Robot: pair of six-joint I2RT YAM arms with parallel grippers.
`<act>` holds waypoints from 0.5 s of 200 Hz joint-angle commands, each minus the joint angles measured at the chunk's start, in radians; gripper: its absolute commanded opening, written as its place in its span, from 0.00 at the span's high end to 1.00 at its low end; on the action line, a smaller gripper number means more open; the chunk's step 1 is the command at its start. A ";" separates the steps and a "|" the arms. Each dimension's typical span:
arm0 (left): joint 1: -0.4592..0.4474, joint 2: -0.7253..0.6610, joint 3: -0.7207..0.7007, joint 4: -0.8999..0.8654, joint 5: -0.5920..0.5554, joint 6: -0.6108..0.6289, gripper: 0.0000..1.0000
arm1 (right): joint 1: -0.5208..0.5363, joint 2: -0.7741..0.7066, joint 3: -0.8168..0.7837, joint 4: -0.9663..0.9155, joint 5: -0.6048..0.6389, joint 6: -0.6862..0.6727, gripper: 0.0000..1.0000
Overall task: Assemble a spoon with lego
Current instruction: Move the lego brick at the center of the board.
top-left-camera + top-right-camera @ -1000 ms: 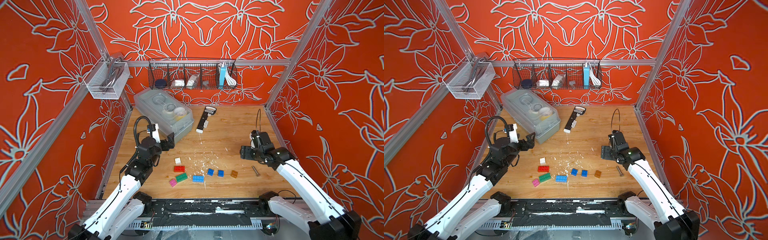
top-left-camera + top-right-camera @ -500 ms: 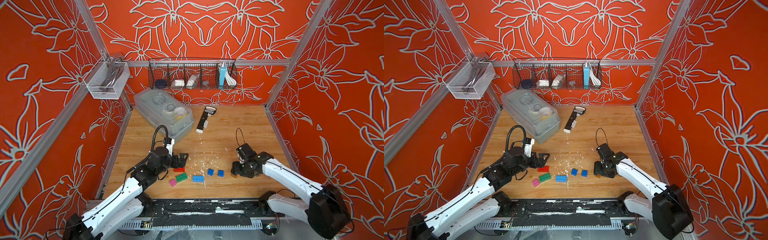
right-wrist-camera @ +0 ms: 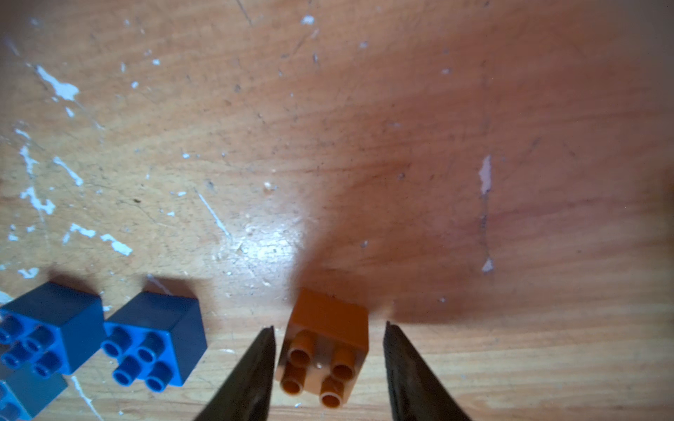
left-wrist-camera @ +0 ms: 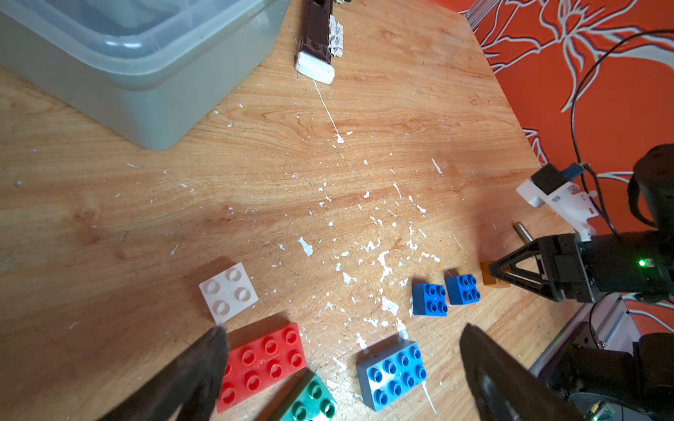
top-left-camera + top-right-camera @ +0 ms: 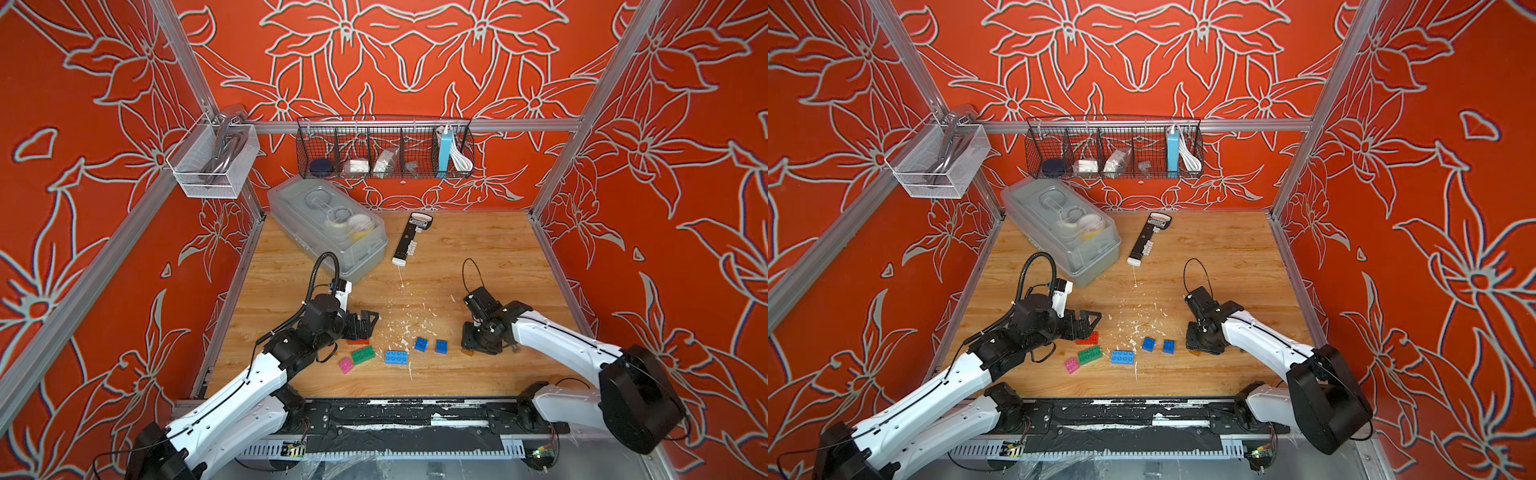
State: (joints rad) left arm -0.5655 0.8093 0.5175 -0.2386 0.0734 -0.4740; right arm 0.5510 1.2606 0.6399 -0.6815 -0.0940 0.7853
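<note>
Two grippers inspected. Right gripper (image 3: 329,326): jaws partly apart, straddling the brown brick (image 3: 324,350), slight gaps either side, nothing gripped. Left gripper (image 4: 343,330): jaws fully spread, empty, red brick (image 4: 266,361) beside one fingertip.

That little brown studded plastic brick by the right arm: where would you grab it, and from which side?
Grip the small brown studded plastic brick by two opposite flat side walls, coming down from above. It sits studs-up on the wooden table, so those smooth parallel walls are free. The right tool straddles it that way, a finger on each side.
</note>
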 commanded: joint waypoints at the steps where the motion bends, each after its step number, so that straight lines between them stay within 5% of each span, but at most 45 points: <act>1: -0.011 0.005 -0.007 -0.001 0.010 -0.010 0.02 | 0.010 0.012 0.001 0.002 0.025 0.004 0.58; 50: -0.015 0.006 0.004 -0.006 0.008 -0.004 0.02 | 0.014 0.016 0.064 0.018 0.053 -0.004 0.70; 100: -0.017 0.016 0.004 -0.002 0.009 -0.002 0.02 | 0.014 0.210 0.225 0.042 0.048 -0.057 0.70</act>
State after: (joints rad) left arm -0.5762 0.8238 0.5175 -0.2420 0.0761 -0.4732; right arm 0.5575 1.3956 0.7963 -0.6544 -0.0765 0.7643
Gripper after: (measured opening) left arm 0.984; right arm 0.345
